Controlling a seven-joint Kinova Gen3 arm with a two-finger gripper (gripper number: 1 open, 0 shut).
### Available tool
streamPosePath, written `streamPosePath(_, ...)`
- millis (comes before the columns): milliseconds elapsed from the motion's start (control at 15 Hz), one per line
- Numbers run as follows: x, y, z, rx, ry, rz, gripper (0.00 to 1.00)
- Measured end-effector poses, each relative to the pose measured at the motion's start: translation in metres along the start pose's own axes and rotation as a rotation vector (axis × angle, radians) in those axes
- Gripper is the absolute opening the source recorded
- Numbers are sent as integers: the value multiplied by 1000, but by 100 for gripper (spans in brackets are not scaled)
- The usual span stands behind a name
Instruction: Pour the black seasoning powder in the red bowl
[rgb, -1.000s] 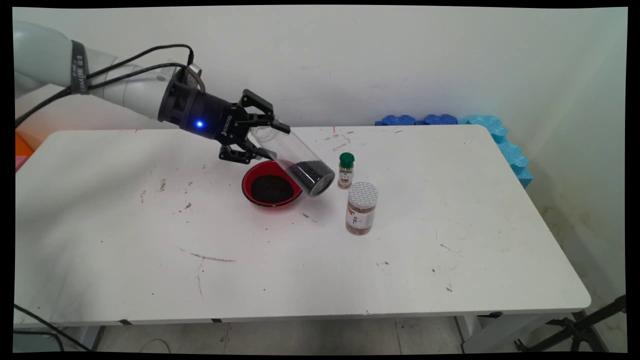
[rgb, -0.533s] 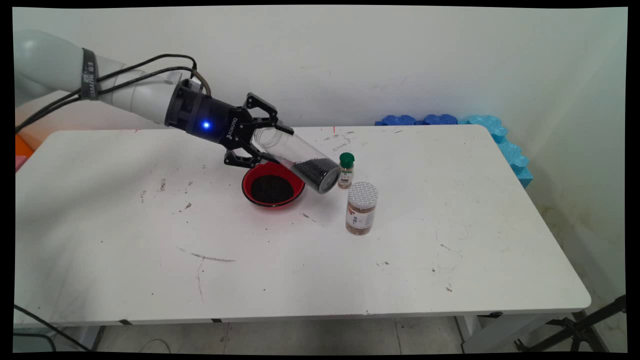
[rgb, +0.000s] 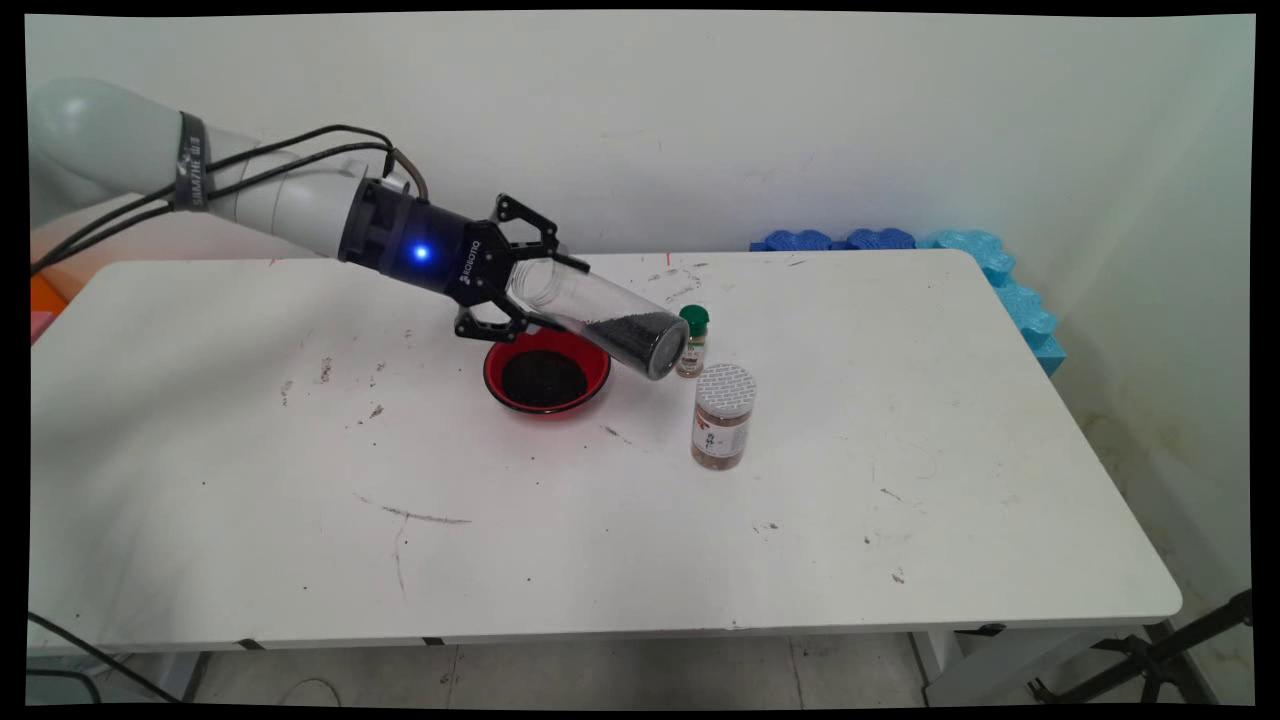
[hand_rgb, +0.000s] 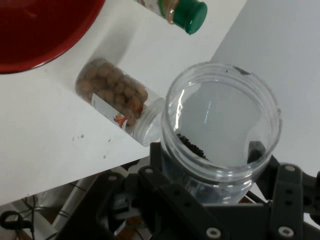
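The clear jar hangs above the table, clamped near its open mouth by the gripper. Its long axis runs from 10 o'clock down to 4 o'clock, base lowest, with dark grains gathered there. The base partly hides the green-capped bottle behind it. Below lies the red bowl; at 5 o'clock stands the white-lidded jar. Open tabletop spreads toward 6 and 8 o'clock.

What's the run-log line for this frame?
gripper: shut on clear plastic jar part-filled with black granules, tilted | below: red bowl holding black granules | beside: green-capped spice bottle, white-lidded jar | on: white table
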Motion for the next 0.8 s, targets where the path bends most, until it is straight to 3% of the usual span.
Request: streamPosePath(800, 7, -12, 2, -26, 1, -169, 0)
